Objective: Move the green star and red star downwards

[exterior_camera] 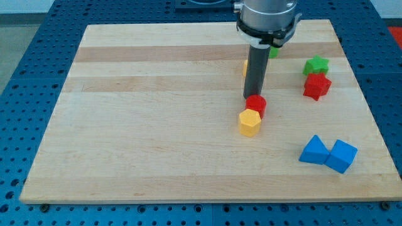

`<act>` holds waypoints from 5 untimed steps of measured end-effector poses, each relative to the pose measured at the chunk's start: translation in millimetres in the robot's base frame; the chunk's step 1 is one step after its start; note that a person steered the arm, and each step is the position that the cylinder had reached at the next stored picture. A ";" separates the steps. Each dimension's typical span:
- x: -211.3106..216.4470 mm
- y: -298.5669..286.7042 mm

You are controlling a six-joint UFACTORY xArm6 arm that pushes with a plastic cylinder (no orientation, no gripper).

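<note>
The green star (316,64) lies near the board's right edge, toward the view's top. The red star (316,85) sits directly below it, touching it. My tip (249,98) is well to the left of both stars, about a hundred pixels away. It stands just above and to the left of a small red block (256,105), touching or nearly touching it. A yellow hexagonal block (249,122) sits right below that red block.
A blue triangular block (313,151) and a blue cube (342,156) lie together at lower right. A yellow block (245,68) and a green block (274,52) are mostly hidden behind the rod. The wooden board (157,125) rests on a blue perforated table.
</note>
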State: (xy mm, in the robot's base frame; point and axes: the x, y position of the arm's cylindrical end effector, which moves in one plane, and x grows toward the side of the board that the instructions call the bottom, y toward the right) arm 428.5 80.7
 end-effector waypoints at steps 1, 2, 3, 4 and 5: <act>-40.8 38.0; -103.4 88.5; -136.4 116.2; -112.3 138.4; -85.3 138.4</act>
State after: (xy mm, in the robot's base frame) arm 343.1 219.1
